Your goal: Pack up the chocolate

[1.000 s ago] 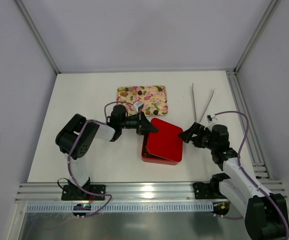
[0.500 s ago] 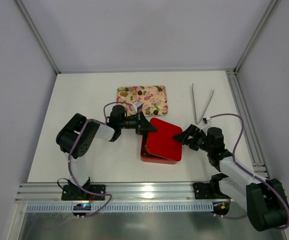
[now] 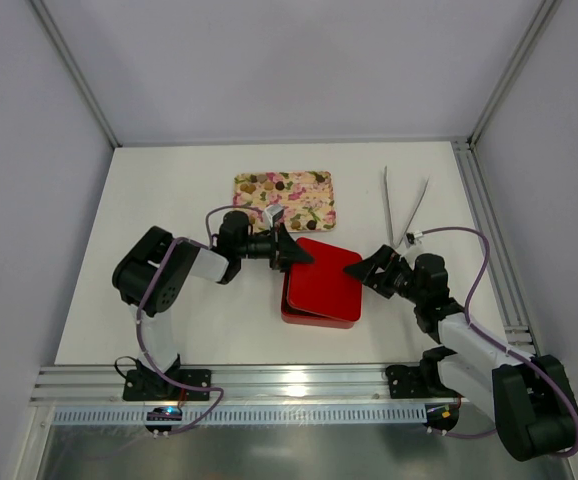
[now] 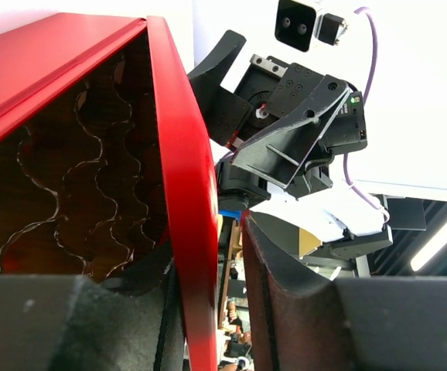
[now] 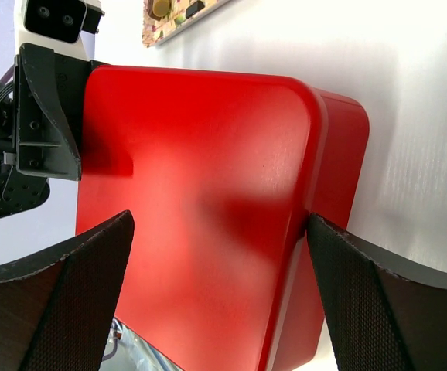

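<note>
The chocolate (image 3: 262, 184) is lying on the floral tray (image 3: 314, 205) toward the far side of the table (image 3: 159, 190), scattered across the tray, in dark brown and tan pieces. None is showing in the red box (image 3: 314, 318), which is sitting just near of the tray with its lid (image 3: 324, 280) lying askew over it.

The left pincer (image 3: 294, 255) is reaching in from the left to the lid's far-left corner. In the left wrist view its fingers (image 4: 301, 309) are straddling the lid's rim with only a narrow gap. The rim is running up between them, and a sliver of background is showing between it and one finger. The lid is tilting up on this side, baring the brown insert (image 4: 76, 193) with its wavy cells underneath.

The right pincer (image 3: 367, 268) is facing the lid from the right. In the right wrist view its fingers (image 5: 69, 301) are standing wide apart, one at each side of the lid's end. One fingertip is sitting right at the lid's side edge, though I cannot tell whether it is touching. Neither finger is pressing visibly on the red surface.

A pair of metal tongs (image 3: 390, 200) is lying on the table right of the tray, well apart from the left arm but close to the right one.
</note>
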Controlling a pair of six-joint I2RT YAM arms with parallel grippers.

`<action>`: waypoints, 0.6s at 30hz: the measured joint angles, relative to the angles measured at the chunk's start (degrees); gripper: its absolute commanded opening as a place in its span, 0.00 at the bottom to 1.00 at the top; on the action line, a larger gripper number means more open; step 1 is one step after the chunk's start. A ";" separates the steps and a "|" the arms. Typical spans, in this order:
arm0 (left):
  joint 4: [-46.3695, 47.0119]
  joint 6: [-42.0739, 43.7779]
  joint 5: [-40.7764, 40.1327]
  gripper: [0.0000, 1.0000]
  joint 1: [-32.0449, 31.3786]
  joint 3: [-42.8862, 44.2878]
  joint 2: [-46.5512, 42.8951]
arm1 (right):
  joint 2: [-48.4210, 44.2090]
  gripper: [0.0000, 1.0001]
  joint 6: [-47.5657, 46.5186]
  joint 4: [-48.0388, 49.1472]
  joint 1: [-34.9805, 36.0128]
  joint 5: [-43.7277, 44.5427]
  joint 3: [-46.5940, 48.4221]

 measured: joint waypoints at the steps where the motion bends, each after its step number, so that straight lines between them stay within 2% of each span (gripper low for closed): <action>1: -0.02 0.00 0.00 0.33 0.04 -0.07 0.00 | 0.00 0.92 0.15 0.02 0.00 -0.02 -0.04; 10: -2.73 1.68 -0.02 0.45 0.96 -0.13 -0.02 | 0.00 0.91 0.59 0.09 0.24 -0.42 -0.15; 18: -17.18 10.71 -0.70 0.53 1.90 0.33 -4.48 | 0.00 0.91 0.59 0.09 0.26 -0.42 -0.15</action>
